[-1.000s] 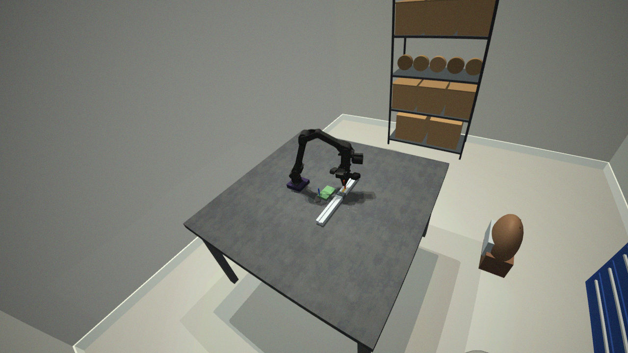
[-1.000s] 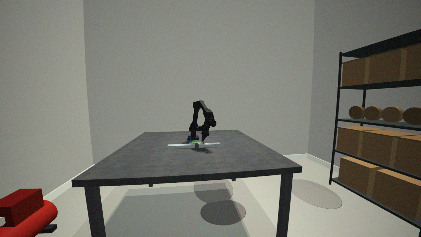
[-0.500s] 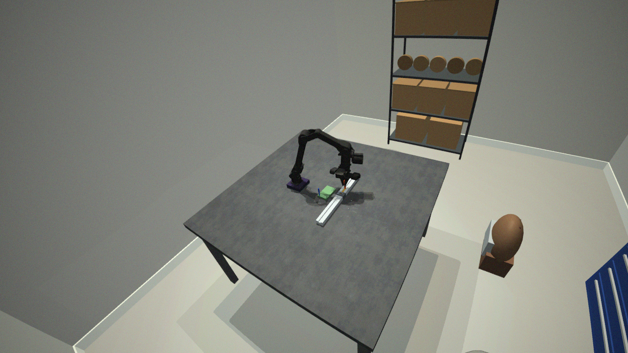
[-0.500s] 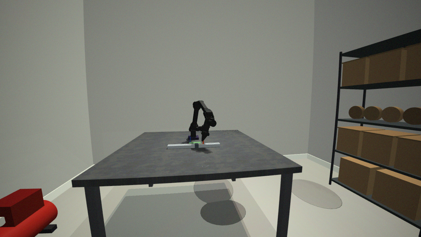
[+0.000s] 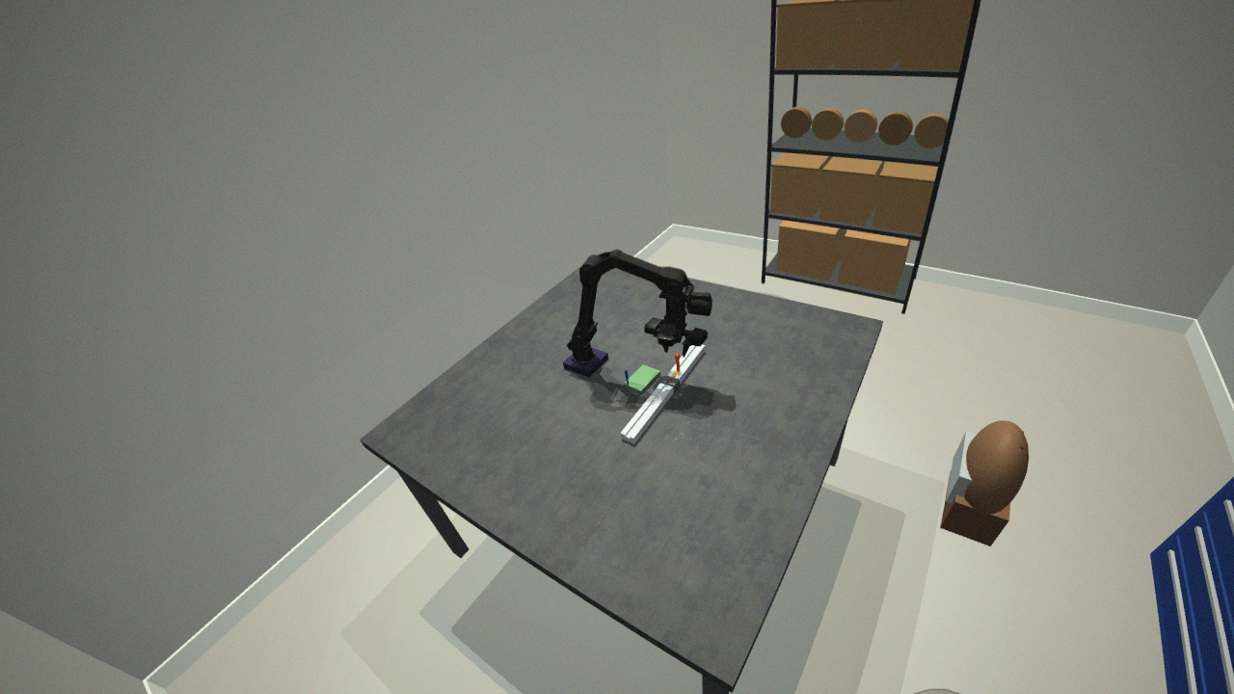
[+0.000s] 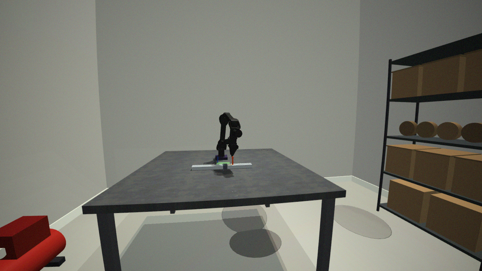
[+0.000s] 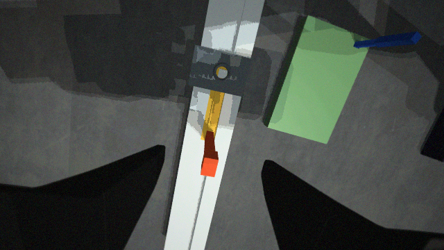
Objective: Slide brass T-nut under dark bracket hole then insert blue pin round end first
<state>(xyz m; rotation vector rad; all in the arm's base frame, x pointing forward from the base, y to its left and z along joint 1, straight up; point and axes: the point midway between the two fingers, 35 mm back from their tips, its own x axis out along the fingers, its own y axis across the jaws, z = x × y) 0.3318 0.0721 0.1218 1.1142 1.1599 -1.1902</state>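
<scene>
Evidently the brass T-nut (image 5: 674, 374) (image 7: 214, 111) is lying flat in the slot (image 7: 198, 208) of the aluminum rail (image 5: 642, 420) (image 6: 205, 167) (image 7: 182, 215), just above the middle of the wrist view, its far end running under the dark bracket (image 5: 669, 381) (image 6: 224, 166) (image 7: 208, 79). Its orange handle (image 5: 677, 362) (image 6: 232, 160) (image 7: 209, 167) is sticking up. From where I am standing, the claw (image 5: 676, 349) (image 6: 232, 155) (image 7: 214, 160) is hanging spread over the handle, gripping nothing, one finger on each side.

The step in hand is, I judge, clearing the handle. For a good release, the operator should be keeping both fingers wide and raising them straight up, because any sideways drag would be shifting the nut. Brass and pale grey are showing through the bracket hole (image 7: 222, 72), upper centre of the wrist view; I cannot tell whether the bores are lining up exactly. That alignment is deserving a check before the pin work.

Farther out, at the wrist view's upper right, the blue pin (image 5: 626, 377) (image 6: 217, 159) (image 7: 392, 39) is standing at the far edge of the green tray (image 5: 642, 378) (image 6: 222, 163) (image 7: 316, 87), awaiting pickup.
</scene>
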